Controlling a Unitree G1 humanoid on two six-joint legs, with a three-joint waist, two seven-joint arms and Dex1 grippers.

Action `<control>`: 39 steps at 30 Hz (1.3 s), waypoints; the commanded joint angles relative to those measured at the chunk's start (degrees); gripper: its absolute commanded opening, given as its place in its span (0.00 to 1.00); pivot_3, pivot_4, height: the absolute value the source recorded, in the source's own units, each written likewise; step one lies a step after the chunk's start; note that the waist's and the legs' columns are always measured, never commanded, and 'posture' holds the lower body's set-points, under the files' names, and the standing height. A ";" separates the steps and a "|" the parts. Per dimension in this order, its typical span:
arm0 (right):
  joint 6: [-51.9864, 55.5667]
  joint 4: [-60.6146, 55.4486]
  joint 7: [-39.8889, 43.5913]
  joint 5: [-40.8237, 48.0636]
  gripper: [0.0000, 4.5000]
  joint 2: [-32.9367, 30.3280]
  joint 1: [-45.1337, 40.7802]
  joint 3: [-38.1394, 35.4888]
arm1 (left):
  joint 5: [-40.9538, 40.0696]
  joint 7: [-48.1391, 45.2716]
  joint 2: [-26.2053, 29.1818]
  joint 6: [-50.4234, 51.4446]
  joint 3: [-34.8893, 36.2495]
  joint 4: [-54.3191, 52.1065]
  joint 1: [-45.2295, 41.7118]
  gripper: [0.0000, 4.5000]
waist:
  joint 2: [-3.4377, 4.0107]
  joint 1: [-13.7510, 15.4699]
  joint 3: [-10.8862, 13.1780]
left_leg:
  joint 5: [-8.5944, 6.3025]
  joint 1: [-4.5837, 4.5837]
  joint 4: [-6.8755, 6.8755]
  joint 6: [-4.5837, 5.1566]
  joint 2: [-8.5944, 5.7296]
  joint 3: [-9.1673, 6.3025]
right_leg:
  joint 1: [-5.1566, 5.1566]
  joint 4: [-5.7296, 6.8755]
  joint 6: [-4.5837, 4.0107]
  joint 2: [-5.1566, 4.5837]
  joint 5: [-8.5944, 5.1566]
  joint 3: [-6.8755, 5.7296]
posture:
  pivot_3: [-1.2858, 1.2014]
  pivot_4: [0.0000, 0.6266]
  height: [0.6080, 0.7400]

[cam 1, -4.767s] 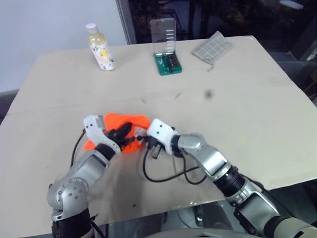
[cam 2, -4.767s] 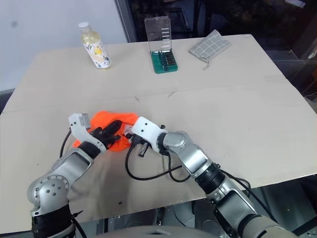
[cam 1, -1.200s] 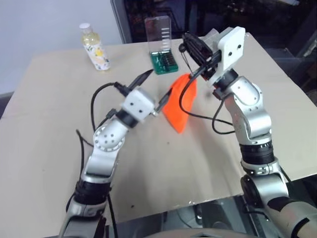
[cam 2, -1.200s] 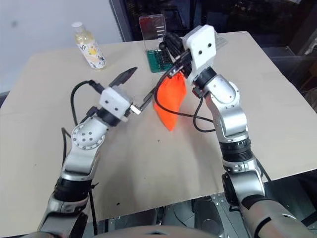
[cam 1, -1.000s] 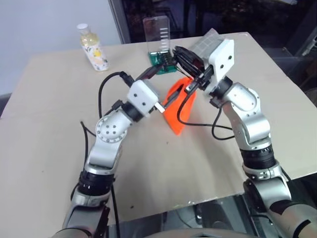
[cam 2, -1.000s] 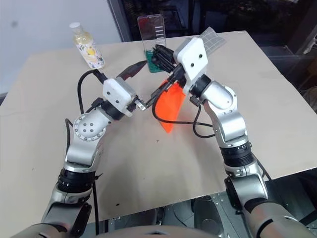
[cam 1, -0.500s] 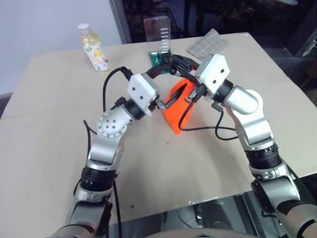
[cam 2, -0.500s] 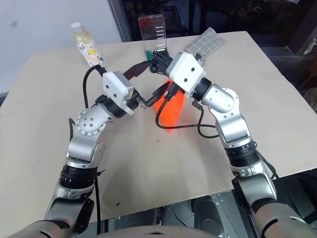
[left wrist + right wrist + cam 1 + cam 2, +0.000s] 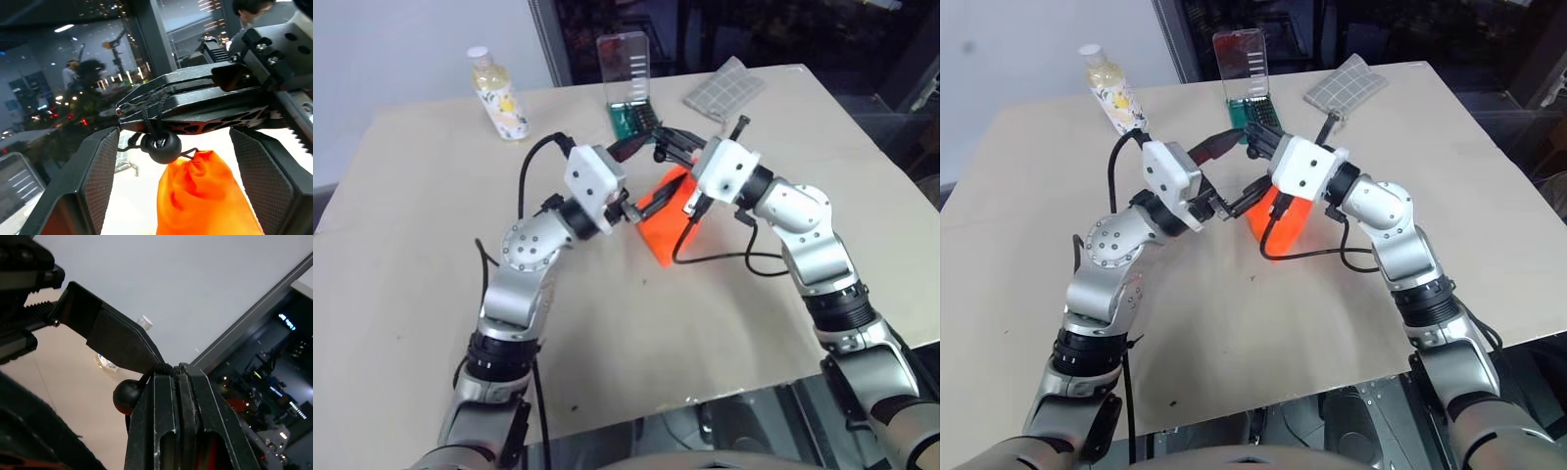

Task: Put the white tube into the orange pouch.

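The orange pouch [image 9: 671, 223] hangs over the middle of the table from its dark drawstring. My right gripper [image 9: 658, 137] is shut on that cord [image 9: 161, 368], and the round black toggle [image 9: 161, 147] sits just under its fingers. My left gripper [image 9: 641, 176] is open, with one pad [image 9: 100, 169] on either side of the pouch's gathered top and apart from it. The neck of the pouch [image 9: 203, 164] is bunched below the toggle. The white tube is out of view.
At the back of the tan table [image 9: 431, 255] stand a yellowish bottle with a white cap [image 9: 499, 93], a green bit set with a raised clear lid [image 9: 631, 93] and a grey checked cloth pouch [image 9: 724, 90]. Black cables loop from both wrists.
My right gripper has rolled and come down a little, carrying the pouch lower toward the table. My left gripper kept its place and rolled slightly, still open around the pouch's top.
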 commanded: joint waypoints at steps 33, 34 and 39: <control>-4.96 -0.58 -0.90 -1.93 0.00 -2.17 0.80 -0.59 | -5.47 -2.98 0.87 1.59 3.53 -1.69 0.20 0.07 | -0.01 0.01 -0.01 | 0.00 0.00 0.04 0.00 0.01 0.02 | 0.00 0.02 0.00 0.00 0.00 0.02 | 0.52 0.24 1.00; -4.97 -0.53 -0.95 -1.89 0.00 -2.14 0.77 -0.66 | -6.19 -3.80 0.98 1.95 3.50 -1.73 0.60 0.07 | -0.01 0.01 -0.01 | 0.00 0.00 0.04 0.00 0.00 0.02 | 0.00 0.02 0.00 0.00 0.00 0.02 | 0.52 0.24 1.00; -4.81 -0.40 -1.10 -1.75 0.00 -2.06 0.72 -0.91 | -4.19 -3.63 1.17 0.68 3.59 -0.77 0.89 0.07 | -0.01 0.01 -0.01 | 0.00 0.00 0.04 0.00 0.01 0.02 | 0.00 0.02 0.00 0.00 0.00 0.03 | 0.52 0.24 1.00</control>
